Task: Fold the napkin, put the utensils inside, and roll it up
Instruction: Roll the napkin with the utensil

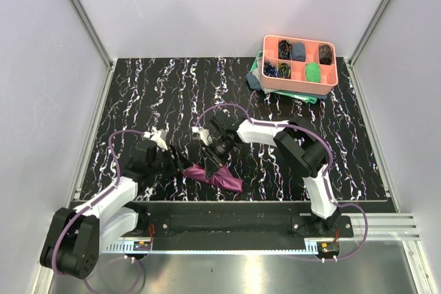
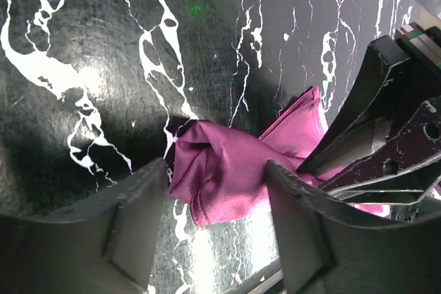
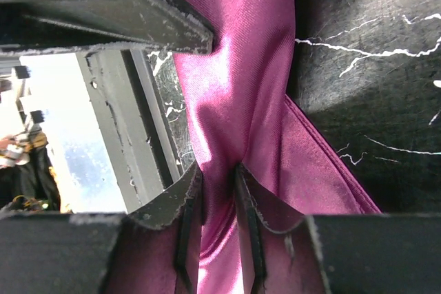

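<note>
The napkin (image 1: 219,177) lay bunched at 6 o'clock on the surface (image 1: 138,94). The right jaws pinched a fold of it tight. The left jaws, at its 9 o'clock, stood open around one end.

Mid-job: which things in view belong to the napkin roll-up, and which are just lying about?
Job:
- napkin, bunched at the near edge
- right fingers, pinching it
- left fingers, open around one end
- utensils: none in view

Lying about:
- tray, far right
- rolls inside it
- green cloth under it
</note>
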{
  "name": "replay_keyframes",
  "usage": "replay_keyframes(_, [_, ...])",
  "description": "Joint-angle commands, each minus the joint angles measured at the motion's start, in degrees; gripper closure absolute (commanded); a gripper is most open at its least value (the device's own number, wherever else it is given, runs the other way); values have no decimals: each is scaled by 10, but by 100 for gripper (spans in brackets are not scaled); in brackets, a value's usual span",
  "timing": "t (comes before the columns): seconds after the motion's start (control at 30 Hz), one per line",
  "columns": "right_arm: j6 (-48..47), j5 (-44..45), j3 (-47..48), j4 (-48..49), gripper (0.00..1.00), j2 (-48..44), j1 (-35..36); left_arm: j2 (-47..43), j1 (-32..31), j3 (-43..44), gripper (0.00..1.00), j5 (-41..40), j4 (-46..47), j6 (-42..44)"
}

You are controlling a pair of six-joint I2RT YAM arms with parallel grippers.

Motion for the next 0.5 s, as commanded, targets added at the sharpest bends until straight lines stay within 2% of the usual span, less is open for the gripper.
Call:
replay_keyframes(0.0, [-1, -29, 17, -10, 71, 17, -7, 14, 1, 0, 42, 16, 64, 10])
replay_keyframes(0.1, [1, -30, 19, -10, 69, 14, -9, 25, 1, -5, 56, 14, 83, 10])
replay_keyframes(0.13, [3, -29, 20, -10, 67, 11, -11, 32, 1, -8, 64, 14, 86, 8])
replay_keyframes(0.23, [7, -16, 22, -10, 61, -1, -11, 46, 1, -8, 76, 9, 84, 5])
replay_keyframes(0.27, [8, -11, 22, -10, 55, -6, -12, 50, 1, -6, 81, 7, 81, 4])
replay_keyframes(0.37, [16, 9, 25, -11, 46, -28, -12, 58, 1, 3, 89, -5, 61, -2])
replay_keyframes(0.47, [21, 24, 24, -11, 39, -63, -11, 68, 2, 19, 89, -15, 24, -5])
